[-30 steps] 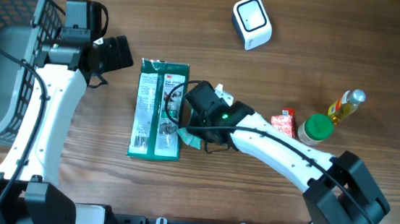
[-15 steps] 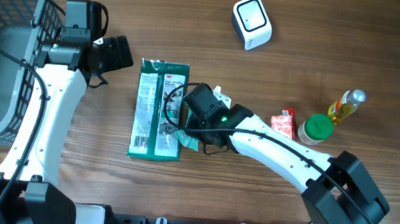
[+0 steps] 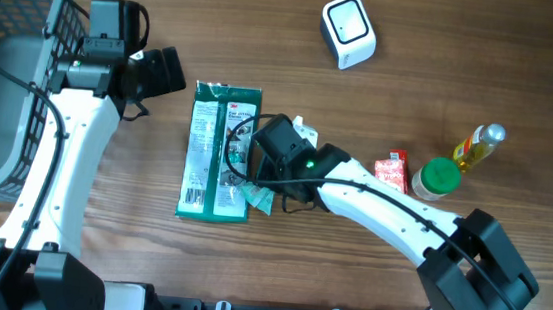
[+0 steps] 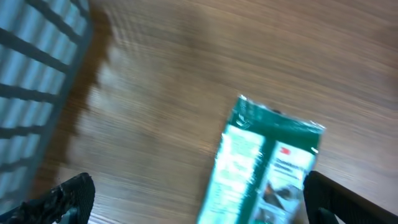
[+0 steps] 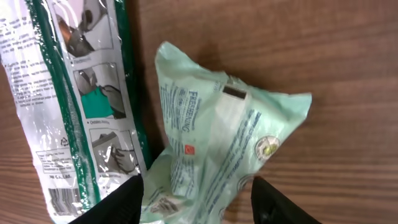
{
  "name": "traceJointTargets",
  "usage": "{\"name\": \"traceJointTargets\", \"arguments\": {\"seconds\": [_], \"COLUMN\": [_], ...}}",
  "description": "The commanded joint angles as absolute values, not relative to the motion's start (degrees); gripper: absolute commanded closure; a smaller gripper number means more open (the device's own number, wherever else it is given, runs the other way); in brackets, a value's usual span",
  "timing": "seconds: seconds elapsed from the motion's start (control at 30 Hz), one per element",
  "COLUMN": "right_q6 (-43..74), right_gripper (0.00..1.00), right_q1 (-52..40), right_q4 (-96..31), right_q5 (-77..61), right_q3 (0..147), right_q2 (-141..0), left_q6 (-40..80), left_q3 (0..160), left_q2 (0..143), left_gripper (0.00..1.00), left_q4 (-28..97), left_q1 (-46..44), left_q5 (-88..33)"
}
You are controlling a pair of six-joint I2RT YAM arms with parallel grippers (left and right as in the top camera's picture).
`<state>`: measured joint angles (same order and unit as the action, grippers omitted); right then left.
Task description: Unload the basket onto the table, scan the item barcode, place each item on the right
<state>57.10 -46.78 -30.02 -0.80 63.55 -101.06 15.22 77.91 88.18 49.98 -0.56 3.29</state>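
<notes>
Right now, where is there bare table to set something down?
Bare wood: between left arm and scanner along the top, and right of the scanner above the oil bottle. Crowded: green package, pale packet and right end effector at centre; carton and jar by the bottle.

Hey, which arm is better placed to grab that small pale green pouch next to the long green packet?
Right. The right gripper hangs directly over the pale green pouch, with an open finger on either side. The left gripper sits on the other side of the long green packet.
</notes>
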Motion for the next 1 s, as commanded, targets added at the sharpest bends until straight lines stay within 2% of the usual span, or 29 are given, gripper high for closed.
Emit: {"name": "traceJointTargets", "arguments": {"seconds": [0.0, 0.03, 0.07, 0.1, 0.13, 0.23, 0.3, 0.37, 0.5, 0.6, 0.63, 0.67, 0.73, 0.8, 0.87, 0.97], "right_q6": [52.18, 51.51, 50.78, 50.52, 49.58, 46.26, 46.13, 46.37, 46.54, 46.72, 47.09, 47.79, 49.32, 49.98, 50.0, 50.13], "right_gripper": [0.45, 0.46, 0.46, 0.46, 0.46, 0.47, 0.6, 0.65, 0.65, 0.61, 0.57, 0.58, 0.57, 0.58, 0.58, 0.59], "right_q1": [-44.71, -43.88, -42.94, -42.17, -40.86, -38.04, -37.17, -37.06, -37.28, -37.3, -37.32, -37.32, -37.32, -37.32, -37.32, -37.32], "right_q4": [-29.78, -29.82, -29.8, -29.87, -30.02, -30.15, -31.0, -31.59, -31.9, -31.97, -31.83, -31.81, -30.96, -29.52, -27.33, -24.62], "right_q5": [-0.32, -1.72, -3.6, -5.1, -7.92, -14.26, -15.57, -15.33, -15.27, -14.92, -14.9, -14.9, -14.92, -14.94, -14.94, -14.92], "right_q3": [63.26, 63.26, 63.26, 63.26, 63.26, 63.26, 63.24, 63.24, 63.11, 62.72, 62.39, 62.19, 61.47, 60.64, 59.37, 57.93], "right_q2": [-101.73, -101.67, -101.67, -101.67, -101.67, -101.67, -101.69, -101.78, -101.8, -101.8, -101.8, -101.8, -101.8, -101.8, -101.8, -101.8], "left_q6": [17.21, 17.23, 17.21, 17.23, 17.47, 18.76, 18.96, 18.94, 18.94, 18.94, 18.92, 18.92, 18.9, 18.87, 18.94, 18.96], "left_q3": [78.02, 77.89, 77.84, 77.84, 77.8, 77.6, 77.08, 76.05, 72.53, 69.25, 67.92, 67.18, 65.34, 64.16, 63.0, 61.78], "left_q2": [88.33, 88.33, 88.4, 88.68, 88.95, 89.91, 90.63, 91.33, 92.53, 92.82, 92.82, 92.82, 92.82, 92.82, 92.82, 92.82], "left_gripper": [0.0, 0.07, 0.41, 0.7, 0.94, 0.96, 0.96, 0.94, 0.94, 0.94, 0.9, 0.85, 0.81, 0.8, 0.84, 0.78], "left_q4": [52.16, 52.9, 54.13, 55.44, 57.1, 60.88, 62.52, 62.89, 62.7, 62.76, 62.63, 62.61, 62.22, 62.15, 60.97, 59.02], "left_q1": [-0.32, -0.4, -0.54, -0.64, -0.93, -2.17, -3.4, -4.56, -6.9, -9.13, -10.24, -10.96, -12.93, -14.41, -15.97, -17.96], "left_q5": [-8.56, -8.86, -9.23, -9.67, -10.13, -11.09, -11.09, -11.07, -11.11, -11.18, -11.18, -11.14, -11.11, -11.11, -11.16, -11.55]}}
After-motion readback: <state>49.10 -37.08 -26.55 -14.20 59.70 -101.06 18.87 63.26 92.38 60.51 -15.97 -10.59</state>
